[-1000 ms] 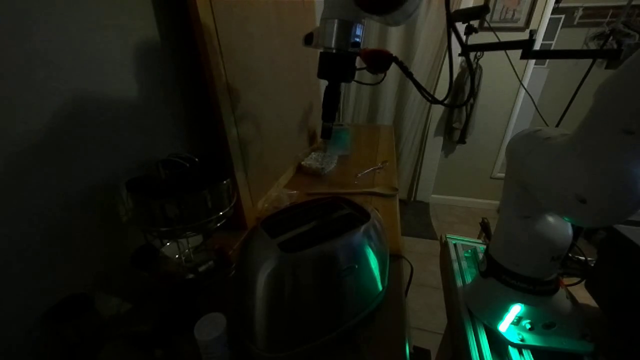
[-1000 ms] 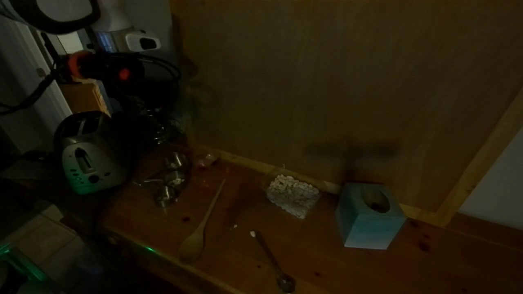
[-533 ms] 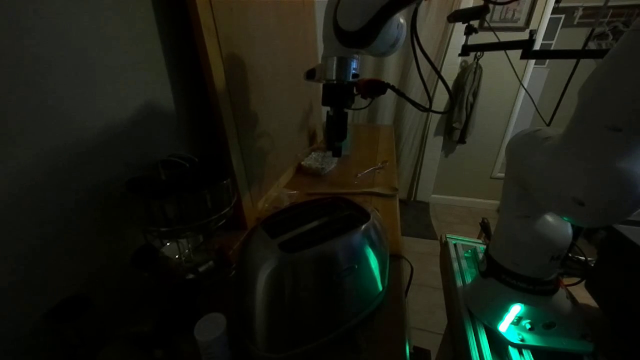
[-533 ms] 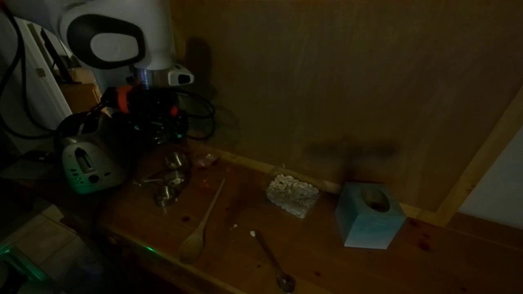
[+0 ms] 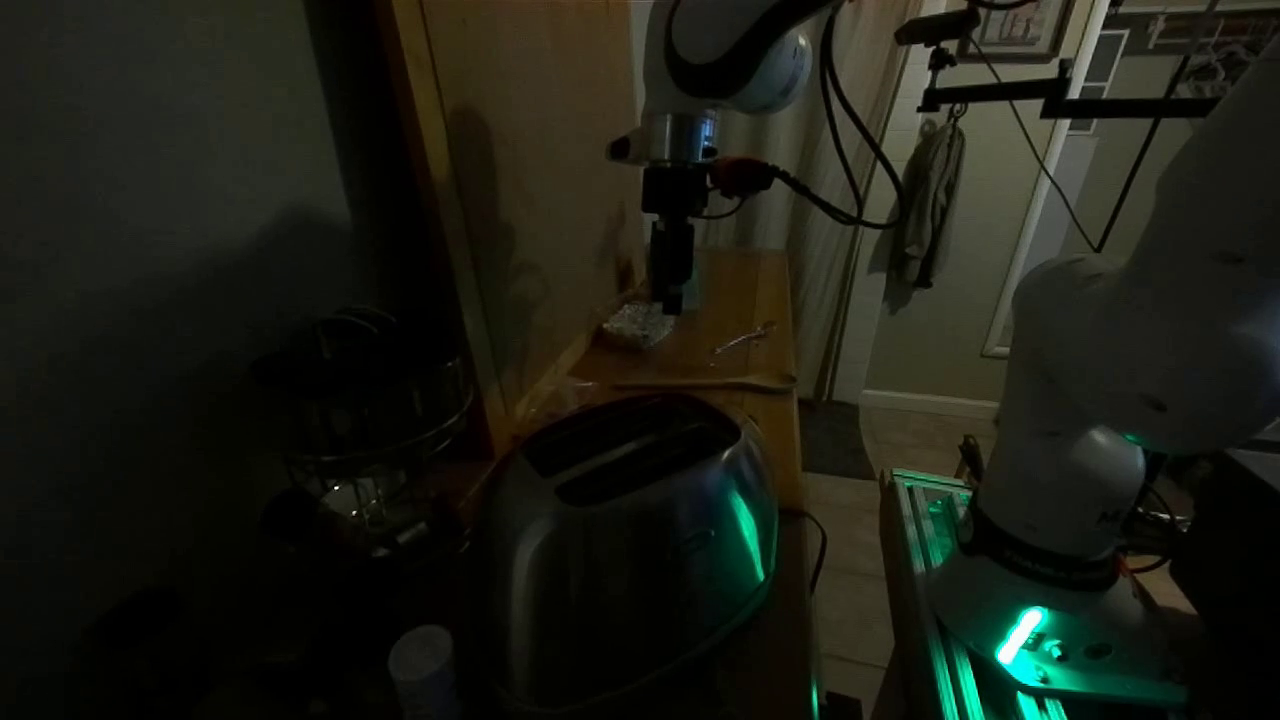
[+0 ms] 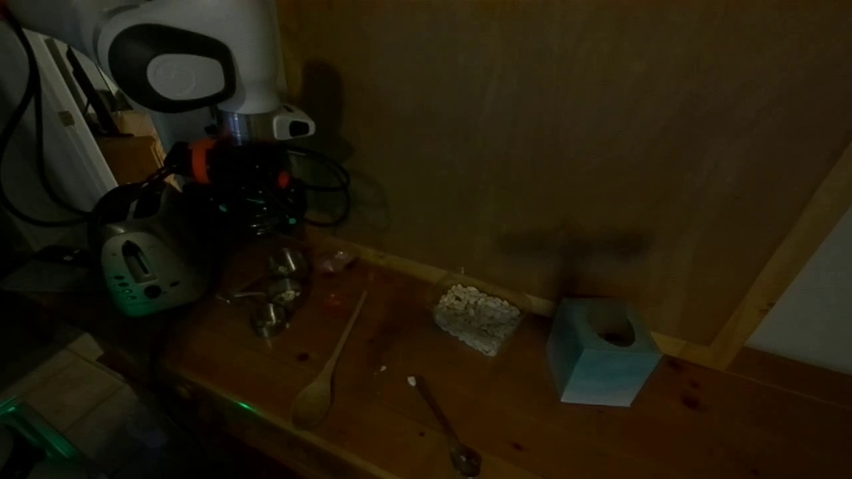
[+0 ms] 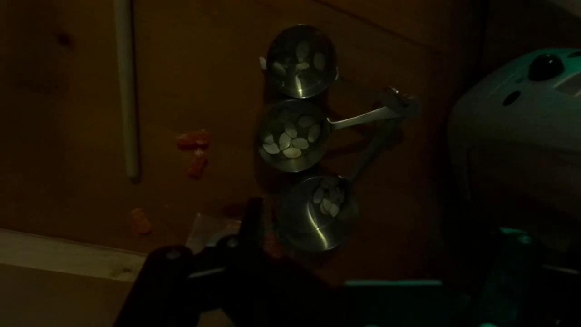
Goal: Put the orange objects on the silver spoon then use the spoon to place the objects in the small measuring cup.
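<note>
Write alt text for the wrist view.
Three metal measuring cups, each holding pale seeds, line up on a wooden counter. Orange pieces lie left, near a wooden handle; part of a toaster shows at right, dark jaws at bottom.

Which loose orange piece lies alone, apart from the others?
The small oblong orange piece nearest the pale wooden strip; the other orange pieces lie close together.

No text is legible; in an exterior view, faint lettering [image 5: 1110, 517] on the arm [image 5: 1085, 360] is too dark to read.
</note>
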Tool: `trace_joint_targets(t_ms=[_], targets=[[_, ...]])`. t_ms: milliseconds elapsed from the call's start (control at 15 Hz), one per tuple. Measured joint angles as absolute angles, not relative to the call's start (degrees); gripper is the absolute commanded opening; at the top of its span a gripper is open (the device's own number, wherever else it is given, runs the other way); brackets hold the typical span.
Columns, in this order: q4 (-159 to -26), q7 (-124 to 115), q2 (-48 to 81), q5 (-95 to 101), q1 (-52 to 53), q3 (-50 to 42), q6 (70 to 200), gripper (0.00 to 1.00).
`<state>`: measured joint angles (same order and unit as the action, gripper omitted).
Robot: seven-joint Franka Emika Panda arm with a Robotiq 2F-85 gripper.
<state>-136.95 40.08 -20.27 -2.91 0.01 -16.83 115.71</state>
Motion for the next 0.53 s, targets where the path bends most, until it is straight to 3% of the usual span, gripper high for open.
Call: trace_joint_targets(t_ms=[533], targets=[[-137.64, 49.55, -9.97, -11.37, -1.53, -19.55, 129.10, 1.00]])
